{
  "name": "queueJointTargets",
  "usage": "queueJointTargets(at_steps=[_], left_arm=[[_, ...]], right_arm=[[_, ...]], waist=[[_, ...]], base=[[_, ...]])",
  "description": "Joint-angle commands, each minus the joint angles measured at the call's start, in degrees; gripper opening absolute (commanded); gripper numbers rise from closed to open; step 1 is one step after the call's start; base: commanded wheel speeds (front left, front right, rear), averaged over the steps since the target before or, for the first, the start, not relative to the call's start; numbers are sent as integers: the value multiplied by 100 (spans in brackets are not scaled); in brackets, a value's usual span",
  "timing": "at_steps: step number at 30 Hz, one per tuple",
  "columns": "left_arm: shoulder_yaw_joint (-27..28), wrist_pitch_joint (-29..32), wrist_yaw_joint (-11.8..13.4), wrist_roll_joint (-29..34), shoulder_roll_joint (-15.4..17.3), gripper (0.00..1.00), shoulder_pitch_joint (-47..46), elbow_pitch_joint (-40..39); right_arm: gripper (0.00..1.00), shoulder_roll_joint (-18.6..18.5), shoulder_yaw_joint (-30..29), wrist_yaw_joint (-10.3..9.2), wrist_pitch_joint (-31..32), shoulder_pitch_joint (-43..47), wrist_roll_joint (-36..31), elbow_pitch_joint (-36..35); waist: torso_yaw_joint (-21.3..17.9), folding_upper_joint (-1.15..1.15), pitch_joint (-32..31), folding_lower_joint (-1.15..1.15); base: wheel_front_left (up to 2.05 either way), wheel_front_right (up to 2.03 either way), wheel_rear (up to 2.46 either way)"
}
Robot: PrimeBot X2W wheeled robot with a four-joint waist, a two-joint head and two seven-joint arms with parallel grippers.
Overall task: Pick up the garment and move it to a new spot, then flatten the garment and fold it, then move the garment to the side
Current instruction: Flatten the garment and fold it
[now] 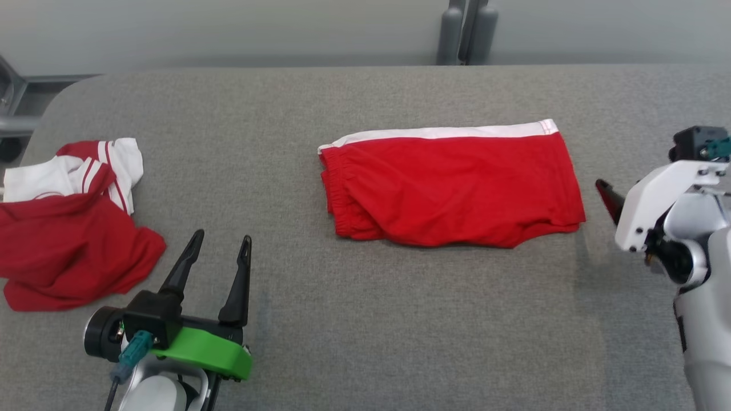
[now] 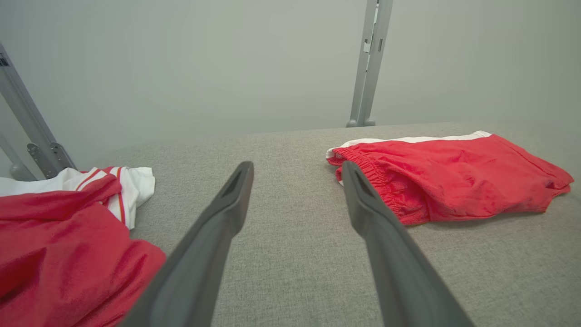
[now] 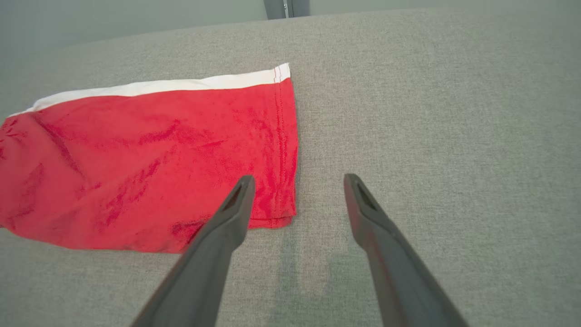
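Red shorts lie folded at the middle of the grey surface. A white band runs along their far edge, and the gathered waist points to the robot's left. A crumpled red-and-white shirt sits well apart at the left edge.

Left gripper: fingers spread, holding nothing, between shirt and shorts and touching neither.

Right gripper: fingers spread, holding nothing, just beside the shorts' hem end at the near right corner. It does not touch the cloth.

A grey metal post stands beyond the far edge.
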Motion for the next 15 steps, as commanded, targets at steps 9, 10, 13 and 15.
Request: queueJointTargets(at_steps=[9, 10, 13, 15], left_arm=[[-75, 14, 26, 114, 46, 100, -301, -195], [-83, 16, 23, 112, 46, 100, -306, -201], [-122, 18, 22, 119, 41, 100, -339, -226], [-151, 24, 12, 118, 24, 100, -376, -242]], right_arm=[[100, -419, 46, 0, 685, -886, 234, 494], [100, -430, 56, 0, 750, -958, 253, 558], [100, -515, 51, 0, 925, -1149, 199, 743], [100, -552, 9, 0, 1021, -1271, 124, 859]], waist=[[684, 0, 870, 0], [711, 0, 899, 0], [777, 0, 999, 0], [817, 0, 1070, 0]], base=[[0, 0, 0], [0, 0, 0], [0, 0, 0], [0, 0, 0]])
